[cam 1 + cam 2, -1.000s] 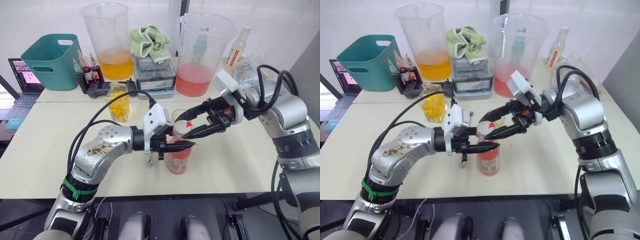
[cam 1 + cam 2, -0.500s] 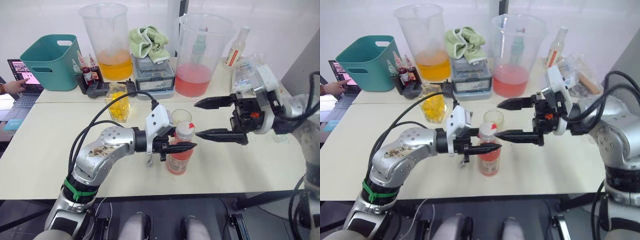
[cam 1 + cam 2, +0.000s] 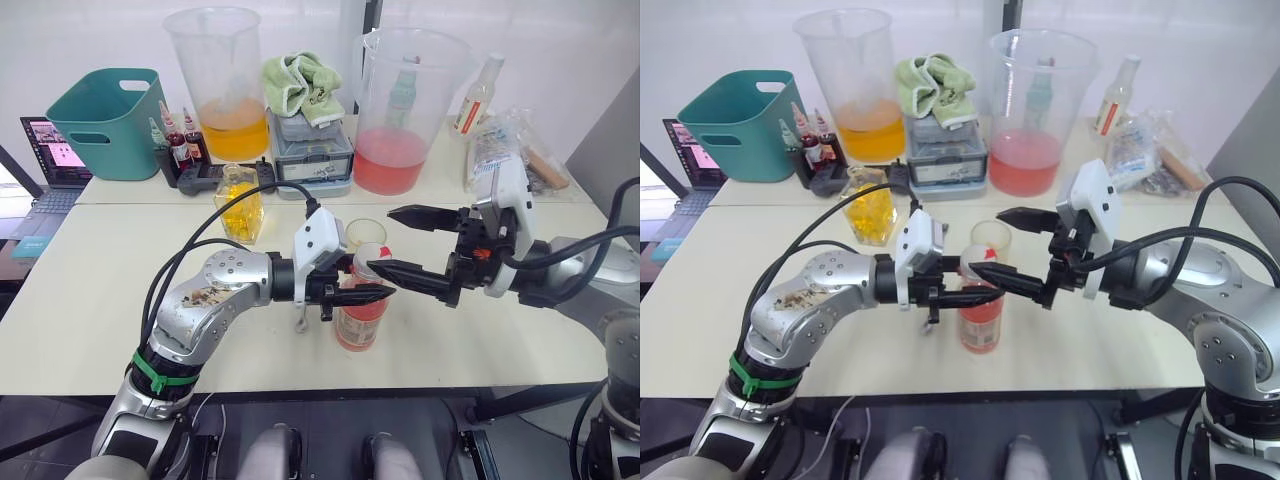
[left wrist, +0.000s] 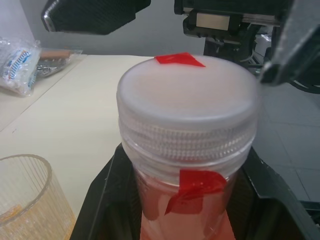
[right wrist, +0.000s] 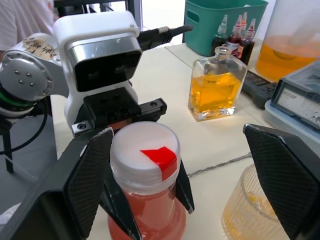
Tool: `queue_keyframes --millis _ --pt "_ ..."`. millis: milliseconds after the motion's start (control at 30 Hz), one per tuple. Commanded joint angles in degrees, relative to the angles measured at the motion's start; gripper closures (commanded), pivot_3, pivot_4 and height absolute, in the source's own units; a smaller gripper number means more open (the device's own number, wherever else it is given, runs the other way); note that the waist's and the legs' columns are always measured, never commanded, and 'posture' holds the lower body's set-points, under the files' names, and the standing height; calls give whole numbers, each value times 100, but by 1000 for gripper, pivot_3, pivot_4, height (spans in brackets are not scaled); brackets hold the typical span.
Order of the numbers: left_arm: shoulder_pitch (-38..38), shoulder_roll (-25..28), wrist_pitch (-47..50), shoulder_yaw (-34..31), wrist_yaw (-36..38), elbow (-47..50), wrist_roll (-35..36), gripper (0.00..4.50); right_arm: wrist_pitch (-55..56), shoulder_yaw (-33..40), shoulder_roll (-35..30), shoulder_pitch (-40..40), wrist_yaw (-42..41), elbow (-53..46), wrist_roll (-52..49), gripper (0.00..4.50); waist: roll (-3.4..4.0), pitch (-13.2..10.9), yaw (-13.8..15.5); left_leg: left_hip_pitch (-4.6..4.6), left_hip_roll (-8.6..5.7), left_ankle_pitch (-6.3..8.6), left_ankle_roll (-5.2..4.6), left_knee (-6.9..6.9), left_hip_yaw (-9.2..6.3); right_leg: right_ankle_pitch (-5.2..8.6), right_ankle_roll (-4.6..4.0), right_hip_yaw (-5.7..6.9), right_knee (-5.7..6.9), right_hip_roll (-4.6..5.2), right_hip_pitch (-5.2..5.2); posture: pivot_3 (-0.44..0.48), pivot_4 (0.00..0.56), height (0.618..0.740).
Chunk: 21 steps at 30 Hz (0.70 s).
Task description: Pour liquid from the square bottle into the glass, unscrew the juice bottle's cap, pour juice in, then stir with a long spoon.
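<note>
The juice bottle (image 3: 358, 318) stands upright near the table's front edge, pink liquid inside, with the white cap (image 3: 372, 257) on its neck and a red tape tab on the cap (image 5: 145, 151). My left gripper (image 3: 362, 292) is shut on the bottle's body below the cap. My right gripper (image 3: 382, 240) is open, with one finger (image 5: 90, 185) close beside the cap and the other (image 5: 282, 175) far off. The glass (image 3: 366, 235) stands just behind the bottle with a little yellow liquid (image 5: 250, 210). The square bottle (image 3: 238, 205) stands behind my left arm. The long spoon (image 5: 216, 167) lies on the table between them.
Along the back stand a teal bin (image 3: 100, 120), small dropper bottles (image 3: 175, 140), a big beaker of orange liquid (image 3: 220, 85), a grey box with a green cloth (image 3: 310, 150), a big beaker of pink liquid (image 3: 405, 115), a slim bottle (image 3: 476, 92) and plastic bags (image 3: 500, 140).
A second ago my right gripper sat at the cap. It drew away to the right and opened wide, and has now come back open, beside the cap. The left gripper still holds the bottle.
</note>
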<state>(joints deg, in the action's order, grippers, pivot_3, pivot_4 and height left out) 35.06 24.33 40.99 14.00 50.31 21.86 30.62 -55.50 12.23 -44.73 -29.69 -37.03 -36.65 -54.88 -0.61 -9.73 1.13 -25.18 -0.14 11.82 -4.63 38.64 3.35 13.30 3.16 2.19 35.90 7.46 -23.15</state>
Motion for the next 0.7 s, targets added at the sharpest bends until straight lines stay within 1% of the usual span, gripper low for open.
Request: queue_keyframes --millis 33,333,500,600,700 --pt "-106 -23 43 221 123 -43 27 2884 -2 123 -36 -12 236 -158 -165 76 0 0 3 0 0 0 0 0 0 0 0 0 0 0 0 0 150 736" --pt "-179 -25 -37 248 102 -44 -1 2884 -140 -166 -156 -129 260 -172 -629 76 0 0 10 0 0 0 -1 1 0 0 0 0 -1 -2 2 0 150 736" --pt "-174 -27 -30 245 70 -28 -11 2884 -90 -385 -167 -215 272 -98 -486 76 0 0 12 0 0 0 -1 2 0 0 1 0 -2 -2 2 0 150 736" --pt "-172 -25 -16 238 54 -14 -8 2884 -53 -419 -169 -213 257 -79 -455 859 0 0 14 0 0 0 -1 2 -1 1 1 1 -2 -4 2 0 150 736" --pt "-155 -30 -9 236 43 -21 -12 2884 22 -432 -147 -228 174 -57 -480 1892 0 0 15 0 0 0 -1 3 -1 0 1 1 -2 -4 3 0 150 736"
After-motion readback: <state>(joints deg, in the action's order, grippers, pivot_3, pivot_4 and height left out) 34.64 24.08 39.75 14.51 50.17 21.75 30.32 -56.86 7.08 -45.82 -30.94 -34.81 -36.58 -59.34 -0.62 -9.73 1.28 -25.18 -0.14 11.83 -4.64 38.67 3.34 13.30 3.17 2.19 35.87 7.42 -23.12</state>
